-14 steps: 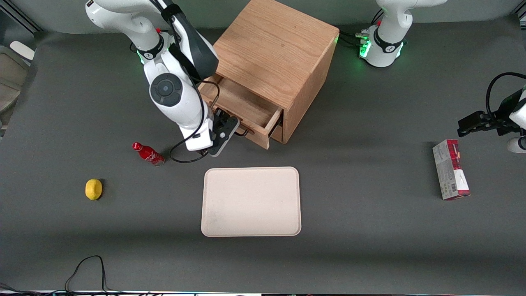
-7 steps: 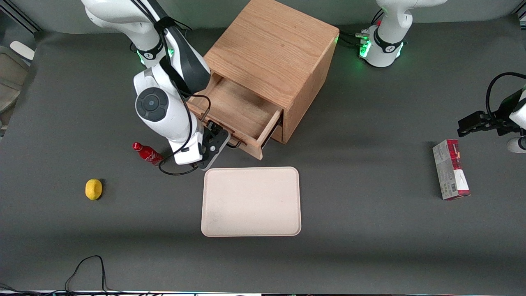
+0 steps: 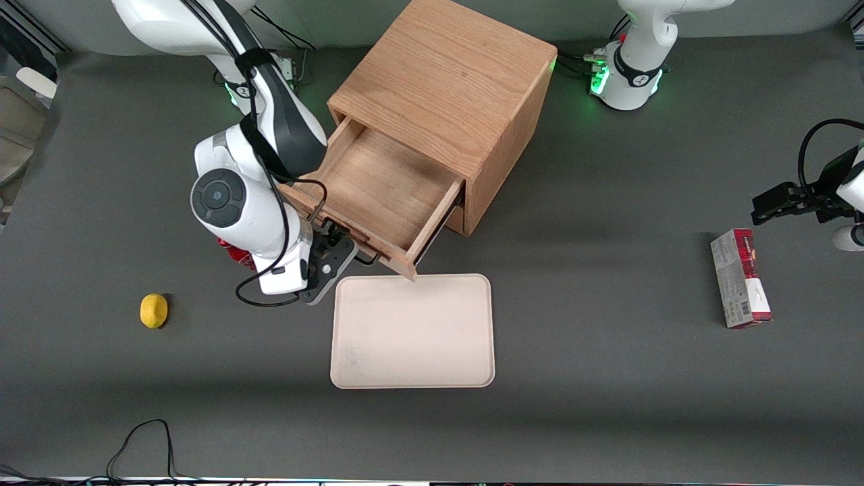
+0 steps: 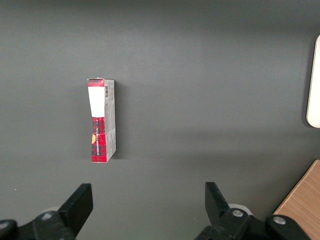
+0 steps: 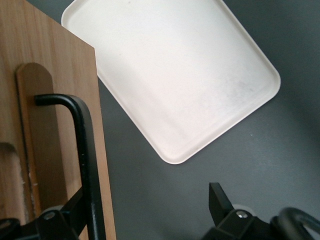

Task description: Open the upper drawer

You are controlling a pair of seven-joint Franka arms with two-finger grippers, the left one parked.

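upper drawer [image 3: 378, 185]: you've got it pulled well out of the oak cabinet [image 3: 449, 88], front corner over the tray [image 3: 413, 331] edge
handle [image 5: 82, 150]: dark bar, sits between the fingers
gripper [image 3: 335, 251]: at the drawer front, jaws spread wide around the bar; can't tell if either pad touches it
lemon [image 3: 154, 310]: toward your working arm's end
box [image 3: 740, 287]: toward the parked arm's end

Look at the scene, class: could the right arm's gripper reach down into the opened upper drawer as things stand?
Probably yes. The upper drawer is pulled well out of the oak cabinet, its inside looks bare and uncovered from above. The gripper sits at the drawer's dark bar handle, so it would first have to lift clear.
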